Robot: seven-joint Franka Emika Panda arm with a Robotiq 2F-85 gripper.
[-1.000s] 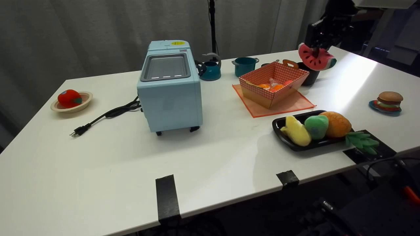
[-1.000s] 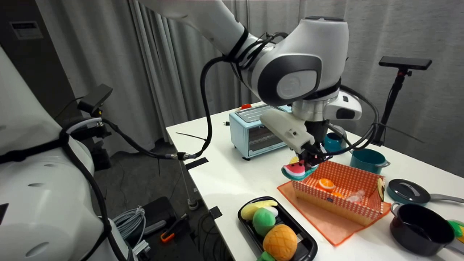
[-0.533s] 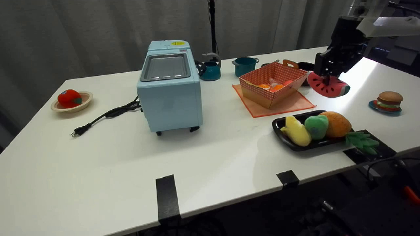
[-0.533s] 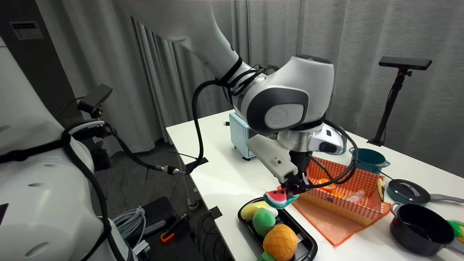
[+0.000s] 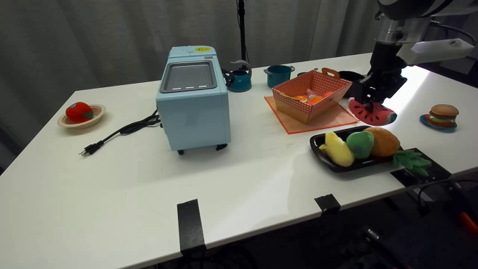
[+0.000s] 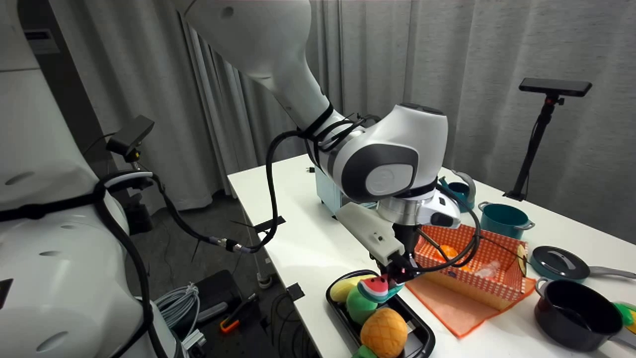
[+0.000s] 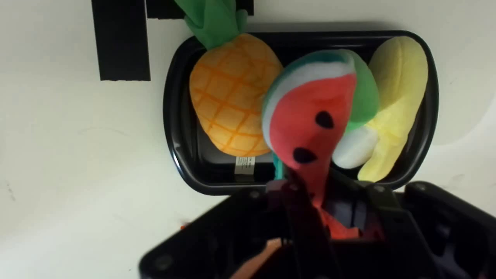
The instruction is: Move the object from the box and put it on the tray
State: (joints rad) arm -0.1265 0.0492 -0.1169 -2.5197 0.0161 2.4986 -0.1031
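Observation:
The object, a red-pink watermelon slice with black seeds and a green-white rind, shows in both exterior views (image 5: 381, 115) (image 6: 372, 287) and in the wrist view (image 7: 306, 112). My gripper (image 5: 369, 106) is shut on its middle; the wrist view shows the slice squeezed between the fingers (image 7: 285, 193). The slice is above the black tray (image 5: 336, 169) (image 7: 217, 190), over its back edge. The tray holds a yellow banana (image 7: 403, 77), a green fruit (image 5: 360, 145) and a pineapple (image 7: 232, 93). I cannot tell whether the slice touches them. The salmon box (image 5: 293, 110) stands behind the tray.
Orange slices (image 5: 315, 99) and a red-pink piece (image 5: 328, 93) lie in the box, which sits on an orange cloth (image 6: 457, 311). A blue appliance (image 5: 194, 119), a black pot (image 6: 571, 323) and a burger on a plate (image 5: 443, 116) stand around.
My gripper has moved from beside the box toward the tray and come down, carrying the watermelon slice, first quickly and then less. The box and the tray's fruits have not moved.

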